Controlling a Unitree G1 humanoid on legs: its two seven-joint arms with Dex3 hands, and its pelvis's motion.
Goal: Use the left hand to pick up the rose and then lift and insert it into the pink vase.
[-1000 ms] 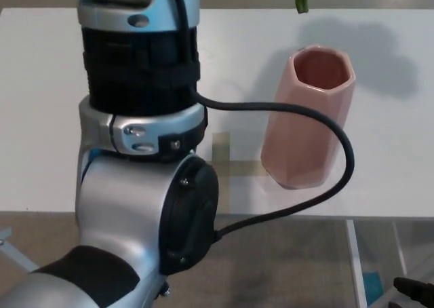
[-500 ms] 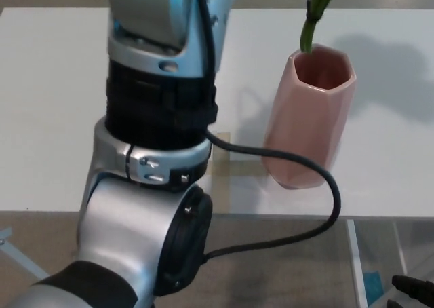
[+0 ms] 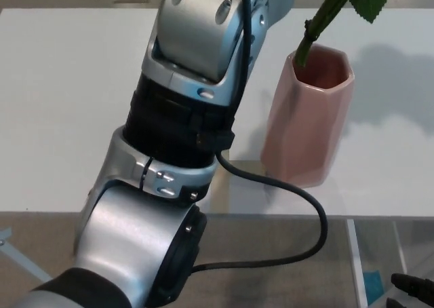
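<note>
The pink faceted vase stands upright on the white table, right of centre. The rose's green stem slants down from the top edge, and its lower end sits just inside the vase mouth at the left rim. A green leaf shows at the top; the flower is out of frame. My left arm fills the foreground and reaches up past the top edge, so the left hand itself is hidden. A small black part of what may be my right hand shows at the bottom right corner.
A black cable loops from my left arm past the base of the vase. The table's front edge runs just below the vase. A strip of tan tape lies on the table beside the arm.
My left arm has swung to the right towards the vase. The rose stem has come down from the top edge until its end entered the vase mouth.
</note>
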